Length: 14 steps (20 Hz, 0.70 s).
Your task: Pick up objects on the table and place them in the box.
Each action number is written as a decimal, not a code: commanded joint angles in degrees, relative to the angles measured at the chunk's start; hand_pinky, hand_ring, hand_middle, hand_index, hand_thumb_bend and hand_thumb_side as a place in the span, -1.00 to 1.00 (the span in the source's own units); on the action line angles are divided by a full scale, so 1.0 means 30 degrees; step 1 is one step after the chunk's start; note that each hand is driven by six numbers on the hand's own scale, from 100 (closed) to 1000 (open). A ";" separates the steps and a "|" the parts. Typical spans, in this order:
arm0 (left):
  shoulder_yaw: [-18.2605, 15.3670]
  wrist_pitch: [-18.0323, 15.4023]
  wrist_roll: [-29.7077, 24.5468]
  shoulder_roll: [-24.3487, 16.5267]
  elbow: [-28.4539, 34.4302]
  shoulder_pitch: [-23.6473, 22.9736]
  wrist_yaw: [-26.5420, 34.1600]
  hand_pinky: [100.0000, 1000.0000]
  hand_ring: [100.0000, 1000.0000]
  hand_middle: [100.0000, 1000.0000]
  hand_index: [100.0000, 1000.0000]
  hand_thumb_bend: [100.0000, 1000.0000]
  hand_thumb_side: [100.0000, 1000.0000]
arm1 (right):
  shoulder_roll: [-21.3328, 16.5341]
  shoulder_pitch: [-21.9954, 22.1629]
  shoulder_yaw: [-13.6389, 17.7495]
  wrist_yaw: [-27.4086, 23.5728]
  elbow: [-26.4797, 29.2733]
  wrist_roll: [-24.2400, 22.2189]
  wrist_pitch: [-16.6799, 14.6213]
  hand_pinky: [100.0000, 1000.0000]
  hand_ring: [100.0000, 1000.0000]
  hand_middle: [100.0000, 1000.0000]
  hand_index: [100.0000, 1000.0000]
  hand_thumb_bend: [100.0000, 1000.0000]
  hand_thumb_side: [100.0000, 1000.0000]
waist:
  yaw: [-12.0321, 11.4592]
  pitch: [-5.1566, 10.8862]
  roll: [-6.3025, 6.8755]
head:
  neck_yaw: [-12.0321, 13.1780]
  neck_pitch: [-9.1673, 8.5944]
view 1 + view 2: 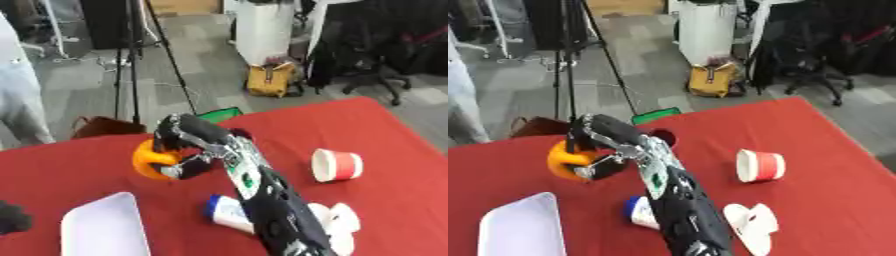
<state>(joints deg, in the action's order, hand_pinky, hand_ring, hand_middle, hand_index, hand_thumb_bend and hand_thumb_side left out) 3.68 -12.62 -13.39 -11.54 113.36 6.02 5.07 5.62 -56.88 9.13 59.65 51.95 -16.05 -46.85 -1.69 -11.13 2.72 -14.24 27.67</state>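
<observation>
Right hand [185, 145] reaches in from the lower right across the red desk [70, 170], its fingers [171, 131] and thumb curled round an orange ring-shaped object [149, 161]. The orange object is raised off the desk. White box [101, 227] sits on the desk just nearer the camera than the orange object, slightly to its left. White bottle with blue cap [639, 211] lies right of the box, partly hidden under the forearm. Red-and-white paper cup [336, 165] lies on its side well right of the orange object. White crumpled item [750, 222] lies below the cup. Left hand [12, 217]: dark shape at the left edge, just left of the box, fingers cannot tell.
</observation>
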 commanded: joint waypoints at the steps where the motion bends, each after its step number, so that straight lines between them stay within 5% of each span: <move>1: 0.0001 -0.0015 -0.0089 -0.0196 0.0411 0.0245 0.0172 0.36 0.34 0.28 0.58 -0.23 0.99 | 0.1263 0.0090 -0.0184 0.0595 0.0827 -0.0710 -0.0071 -0.77 -0.42 -0.53 -0.13 -1.00 -1.00 | -0.0219 0.0242 0.0006 | -0.0099 -0.0198; 5: -0.0038 -0.0030 -0.0074 -0.0190 0.0411 0.0246 0.0200 0.36 0.34 0.28 0.58 -0.22 0.99 | 0.2623 0.0917 -0.0353 0.1420 0.1410 -0.1522 -0.0257 -0.76 -0.42 -0.53 -0.13 -1.00 -1.00 | -0.0343 0.0218 -0.0011 | -0.0023 -0.0200; 14: -0.0035 -0.0092 -0.0043 -0.0189 0.0411 0.0305 0.0206 0.36 0.34 0.29 0.58 -0.22 0.99 | 0.3419 0.1930 -0.0982 0.2242 0.1421 -0.2413 -0.1376 -0.72 -0.40 -0.49 -0.10 -1.00 -1.00 | -0.0328 0.0155 -0.0016 | 0.0088 -0.0118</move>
<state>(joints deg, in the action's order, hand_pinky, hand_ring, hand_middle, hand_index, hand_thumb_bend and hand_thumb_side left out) 3.69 -12.64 -13.54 -11.53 113.36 6.42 5.52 15.06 -50.21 6.77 65.98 55.04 -18.64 -45.85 -2.61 -11.37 2.64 -14.15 27.65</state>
